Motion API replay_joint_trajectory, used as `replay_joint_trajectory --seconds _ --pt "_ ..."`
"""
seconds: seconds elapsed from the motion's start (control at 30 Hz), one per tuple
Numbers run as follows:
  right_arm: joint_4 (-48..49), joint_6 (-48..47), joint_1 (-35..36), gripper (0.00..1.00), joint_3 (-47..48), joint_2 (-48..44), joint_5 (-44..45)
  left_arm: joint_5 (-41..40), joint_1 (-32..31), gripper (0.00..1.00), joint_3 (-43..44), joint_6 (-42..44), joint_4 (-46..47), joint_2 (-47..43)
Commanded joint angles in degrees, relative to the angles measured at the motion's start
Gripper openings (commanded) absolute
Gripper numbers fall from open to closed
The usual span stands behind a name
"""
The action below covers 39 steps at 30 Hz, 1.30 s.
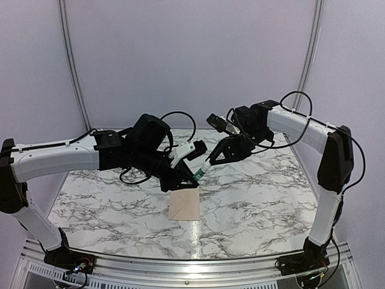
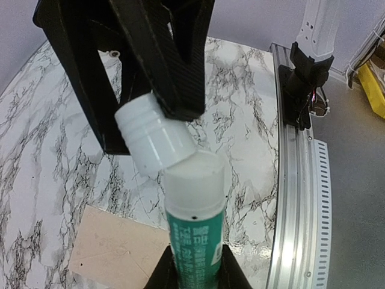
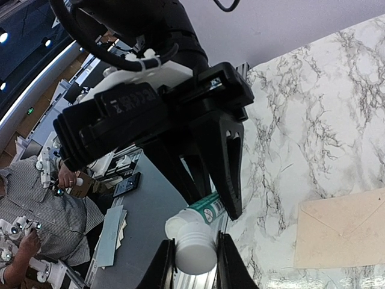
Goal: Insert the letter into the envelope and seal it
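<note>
As the left arm (image 1: 54, 156) reaches inward, its fingers (image 2: 161, 278) clamp a gluestick (image 2: 195, 241).

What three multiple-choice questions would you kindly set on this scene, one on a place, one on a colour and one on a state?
1. Where does the envelope lie?
A. flat on the marble table
B. on the floor
C. between a gripper's fingers

2. What colour is the label on the glue stick?
A. red
B. green
C. blue

3. What state is the right gripper in?
A. open and empty
B. shut on the envelope
C. shut on the white cap

Answers:
1 A: the top view shows it lying on the marble, below both grippers.
2 B: the left wrist view shows a green printed label under the stick's white top.
3 C: its fingers pinch the cap, while the left gripper grips the stick.
</note>
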Motion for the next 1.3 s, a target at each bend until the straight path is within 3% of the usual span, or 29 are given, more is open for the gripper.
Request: replay_joint_trajectory --seconds 0.0,0.7,1.27 --pt "0.7 0.7 0.7 0.16 0.2 -1.6 -1.9 -0.5 -0.3 0.05 1.8 0.8 -0.2 0.5" --pt "-0.9 -1.9 2.3 0.17 -1.4 -3.5 0.1 -1.6 -0.2 0.05 2.9 0.5 0.0 2.4" --pt "2.4 -0.1 2.7 0.15 -2.0 -7.4 4.5 -0.7 1.4 0.02 3.2 -5.1 3.8 3.3"
